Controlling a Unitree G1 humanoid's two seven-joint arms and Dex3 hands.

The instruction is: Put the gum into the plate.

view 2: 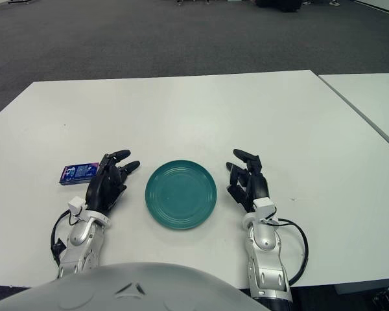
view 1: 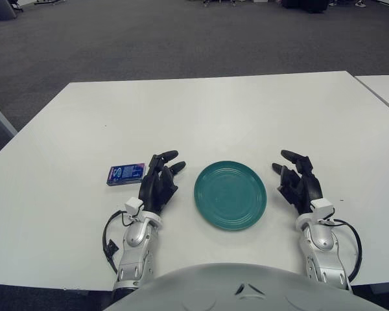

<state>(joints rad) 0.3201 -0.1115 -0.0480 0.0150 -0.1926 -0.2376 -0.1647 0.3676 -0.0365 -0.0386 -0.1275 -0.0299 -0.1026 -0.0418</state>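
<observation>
Reaching forward over the smooth white table (view 1: 246, 110), both forearms show silver metal casings with looped black cables, ending in black multi-fingered hands. The left hand (view 1: 159, 181) sits palm inward just left of the plate (view 1: 230, 195), its fingers (view 1: 170, 155) loosely spread and holding nothing. The right hand (view 1: 299, 181) sits to the plate's right, fingers likewise apart and empty. The plate is round, teal and glossy, with faint concentric ridges. The gum (view 1: 126, 173), a small flat rectangular blue-and-purple pack, lies on the table just beside the left hand's outer edge, outside the plate. Beyond the table spreads dark grey carpet.
</observation>
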